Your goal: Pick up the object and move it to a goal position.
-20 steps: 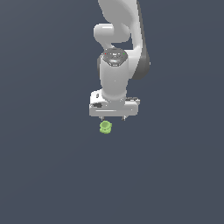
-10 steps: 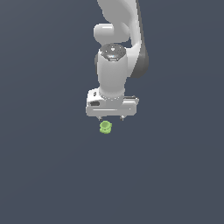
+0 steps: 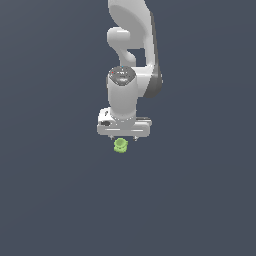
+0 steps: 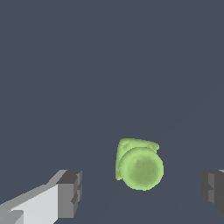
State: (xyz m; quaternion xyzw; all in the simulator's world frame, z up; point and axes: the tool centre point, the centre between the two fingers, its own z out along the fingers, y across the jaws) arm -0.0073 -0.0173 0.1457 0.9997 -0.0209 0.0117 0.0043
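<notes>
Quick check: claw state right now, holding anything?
Claw: open, holding nothing; the green object sits between its fingers, touching neither.

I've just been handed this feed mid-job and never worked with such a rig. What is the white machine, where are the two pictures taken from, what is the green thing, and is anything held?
The white jointed machine is a simulated robot arm. At its lower end sits the white gripper, a two-fingered clamp. The exterior view comes from a camera off the arm, looking at the whole scene. The wrist view comes from a camera on the arm's wrist, looking past the grey fingertips at what lies beyond.

The small lime-green lumpy rounded object is what must be picked up. It appears to lie on the plain dark grey surface. In the wrist view the same object sits in the gap between the two fingertips, clear of both. So the jaws stand open and nothing is held yet.
</notes>
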